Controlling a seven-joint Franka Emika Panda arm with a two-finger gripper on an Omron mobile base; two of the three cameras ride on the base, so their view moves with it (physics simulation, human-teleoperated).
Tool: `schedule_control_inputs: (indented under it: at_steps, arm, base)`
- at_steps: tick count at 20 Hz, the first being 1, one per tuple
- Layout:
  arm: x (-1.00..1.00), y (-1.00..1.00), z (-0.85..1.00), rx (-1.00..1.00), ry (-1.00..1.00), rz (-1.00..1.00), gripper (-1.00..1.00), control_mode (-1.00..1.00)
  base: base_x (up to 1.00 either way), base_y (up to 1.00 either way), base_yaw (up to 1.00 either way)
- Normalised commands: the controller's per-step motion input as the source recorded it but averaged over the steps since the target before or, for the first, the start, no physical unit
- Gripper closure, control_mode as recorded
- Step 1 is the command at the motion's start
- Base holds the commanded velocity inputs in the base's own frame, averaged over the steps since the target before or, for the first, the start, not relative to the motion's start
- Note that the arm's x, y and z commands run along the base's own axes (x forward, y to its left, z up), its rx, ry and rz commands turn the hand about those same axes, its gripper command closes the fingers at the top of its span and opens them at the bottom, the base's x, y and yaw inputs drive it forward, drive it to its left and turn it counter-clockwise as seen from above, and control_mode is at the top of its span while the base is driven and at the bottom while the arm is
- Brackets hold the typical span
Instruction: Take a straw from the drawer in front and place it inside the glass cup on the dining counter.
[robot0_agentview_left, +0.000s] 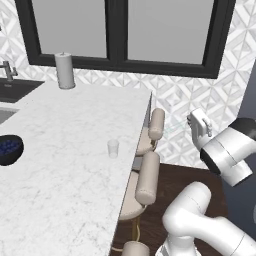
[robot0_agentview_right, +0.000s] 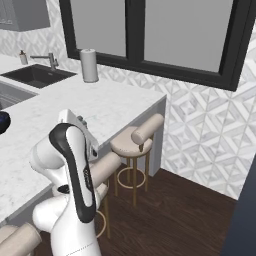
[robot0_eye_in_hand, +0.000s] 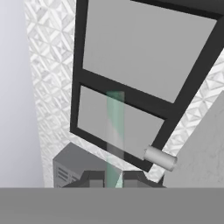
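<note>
Fingers (robot0_eye_in_hand: 113, 180) pinching the straw (robot0_eye_in_hand: 114, 131); glass cup (robot0_agentview_left: 113, 148) empty on the dining counter (robot0_agentview_left: 65, 165).

White arm folded upward, wrist raised, fingers (robot0_eye_in_hand: 95, 180) pinched tight, pointing away from the base.

Long white marble dining counter (robot0_agentview_left: 65, 165) ran from the window wall. Small glass cup (robot0_agentview_left: 113, 148) stood near its right edge, apart from dark bowl (robot0_agentview_left: 9, 149) at left. Paper-towel roll (robot0_agentview_left: 64, 70) upright at far end. Beige stools (robot0_agentview_left: 147, 176) lined the edge. Gripper (robot0_agentview_left: 192, 120) raised beyond the stools, faint straw (robot0_agentview_left: 176, 127) projecting leftward.
</note>
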Motion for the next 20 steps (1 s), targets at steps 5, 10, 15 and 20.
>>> schedule_control_inputs:
  at_steps: [5, 10, 15, 20]
  arm:
    - [0.00, 0.00, 0.00, 0.00, 0.00, 0.00, 1.00, 1.00]
    - [0.34, 0.62, -0.02, -0.43, 0.04, 0.00, 1.00, -1.00]
    - [0.11, 0.82, -0.09, -0.75, 0.00, -0.05, 1.00, -1.00]
    - [0.41, 0.39, -0.01, -0.62, -0.07, -0.03, 1.00, -1.00]
  base:
    - [0.63, 0.53, 0.05]
    - [0.12, 0.11, 0.01]
    - [0.00, 0.00, 0.00]
    - [0.00, 0.00, 0.00]
